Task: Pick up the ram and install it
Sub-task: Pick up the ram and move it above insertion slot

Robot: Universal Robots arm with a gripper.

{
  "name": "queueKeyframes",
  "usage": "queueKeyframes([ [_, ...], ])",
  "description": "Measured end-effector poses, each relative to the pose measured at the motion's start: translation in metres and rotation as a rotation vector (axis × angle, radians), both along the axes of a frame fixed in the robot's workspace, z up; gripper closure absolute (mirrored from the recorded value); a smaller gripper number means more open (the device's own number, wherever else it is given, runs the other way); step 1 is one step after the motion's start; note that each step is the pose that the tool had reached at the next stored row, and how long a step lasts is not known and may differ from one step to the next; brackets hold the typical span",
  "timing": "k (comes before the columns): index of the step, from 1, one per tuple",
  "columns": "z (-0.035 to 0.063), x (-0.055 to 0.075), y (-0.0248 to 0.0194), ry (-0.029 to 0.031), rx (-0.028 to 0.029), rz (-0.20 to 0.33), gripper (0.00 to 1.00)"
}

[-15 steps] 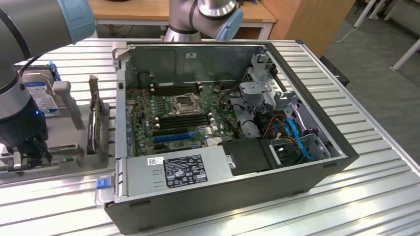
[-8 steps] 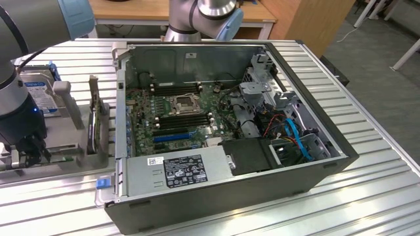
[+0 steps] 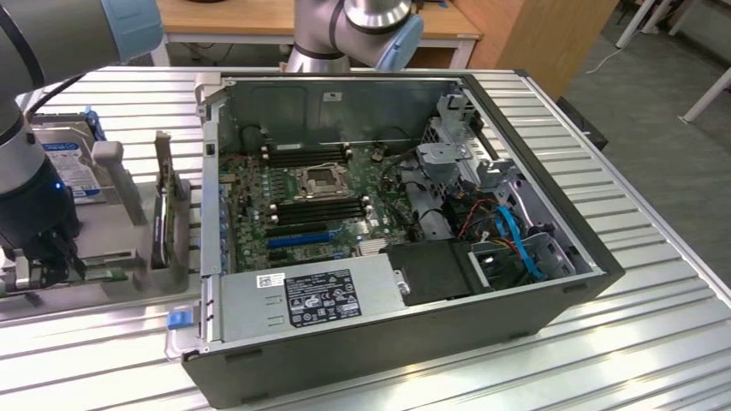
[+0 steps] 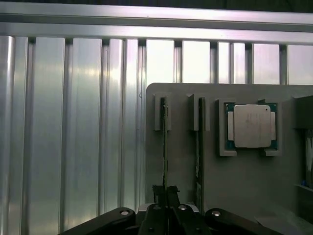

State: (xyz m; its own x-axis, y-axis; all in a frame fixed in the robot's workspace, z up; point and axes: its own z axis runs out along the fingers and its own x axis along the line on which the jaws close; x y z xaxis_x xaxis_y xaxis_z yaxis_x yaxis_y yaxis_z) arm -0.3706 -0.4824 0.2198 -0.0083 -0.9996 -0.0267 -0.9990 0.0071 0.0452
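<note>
So the gripper (image 4: 165,192) is clamped tight on the ram (image 4: 164,142), which stands edge-up in the grey holder (image 4: 183,161) at the exterior view's left, with the CPU (image 4: 252,126) nearby.

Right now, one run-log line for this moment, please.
pincer: shut on ram | ram: standing in grey holder slot | second stick: neighbouring slot | install: not yet done
</note>
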Motion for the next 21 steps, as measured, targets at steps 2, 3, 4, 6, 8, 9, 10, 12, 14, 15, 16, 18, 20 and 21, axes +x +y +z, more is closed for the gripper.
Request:
queueKeyframes([
  [2,0.002,0.0,0.0,-0.0001,0.0,0.0,0.89],
  [3,0.0032,0.0,0.0,0.0,0.0,0.0,0.89],
  [4,0.0045,0.0,0.0,0.0,0.0,0.0,0.89],
  [6,0.0071,0.0,0.0,0.0001,-0.0001,0.0,0.89],
  [8,0.0098,0.0,0.0,0.0,0.0,0.0,0.89],
  [9,0.0112,0.0,0.0,0.0,0.0,0.0,0.89],
  [10,0.0125,0.0,0.0,0.0,0.0,0.0,0.89],
  [12,0.0153,0.0,0.0,-0.0001,0.0,0.0,0.89],
  [14,0.0179,0.0,0.0,0.0,0.0,0.0,0.89],
  [15,0.0192,0.0,0.0,0.0,0.0,0.0,0.89],
  [16,0.0205,0.0,0.0,0.0,0.0,0.0,0.89],
  [18,0.0234,0.0,0.0,-0.0001,0.0,0.0,0.89],
  [20,0.0261,0.0,0.0,0.0,-0.0001,0.0,0.89],
  [21,0.0275,0.0,0.0,0.0,-0.0001,0.0,0.89],
])
